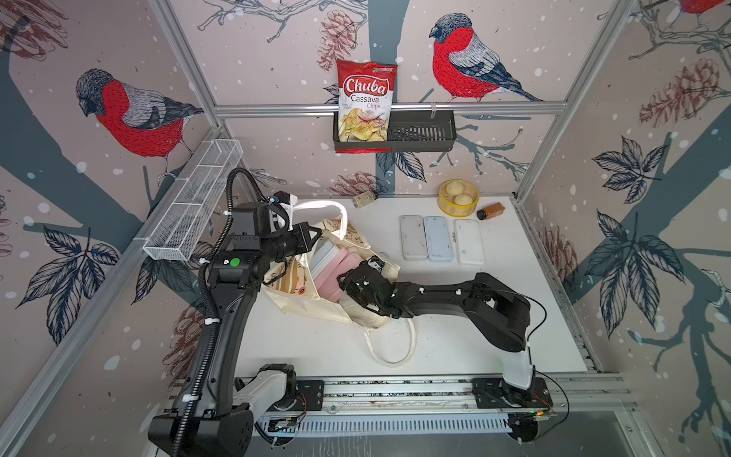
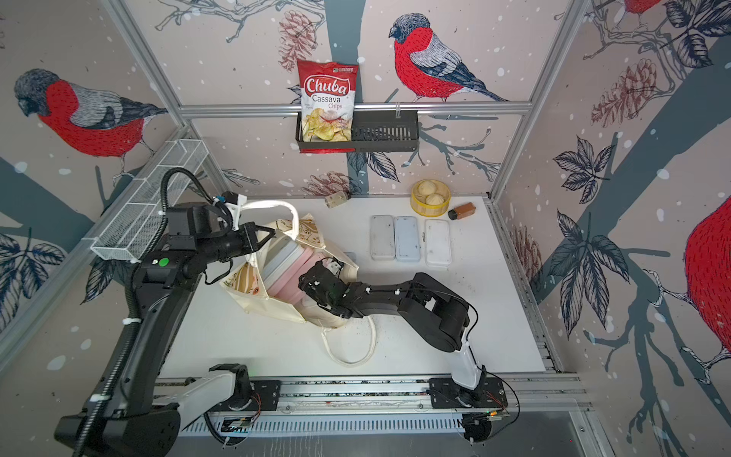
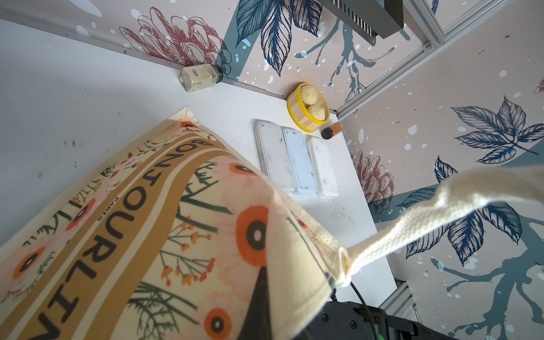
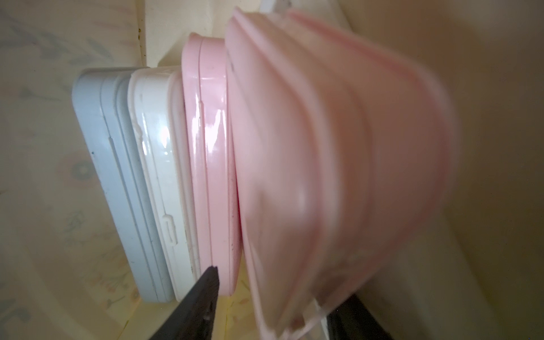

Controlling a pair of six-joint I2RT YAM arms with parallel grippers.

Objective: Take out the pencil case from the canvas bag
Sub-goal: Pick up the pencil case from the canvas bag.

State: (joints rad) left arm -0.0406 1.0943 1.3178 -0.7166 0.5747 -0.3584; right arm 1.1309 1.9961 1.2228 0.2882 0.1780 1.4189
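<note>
The cream canvas bag [image 1: 316,306] lay slumped left of centre in both top views, mouth open toward the right, one loop handle [image 1: 391,348] trailing toward the frame's bottom. Inside stood four pencil cases [image 4: 206,147] on edge, side by side: grey-blue, white, pink, and a second pink pencil case [image 4: 338,176], blurred, nearest the lens.

Seven pencil cases [image 1: 439,243]; one canvas bag [image 1: 316,306]; two buns [image 1: 463,199].

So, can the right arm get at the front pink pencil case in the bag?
Likely yes. The left gripper holds the canvas bag open, and the right gripper straddles the front pink pencil case. Whether it grips is unclear.
</note>
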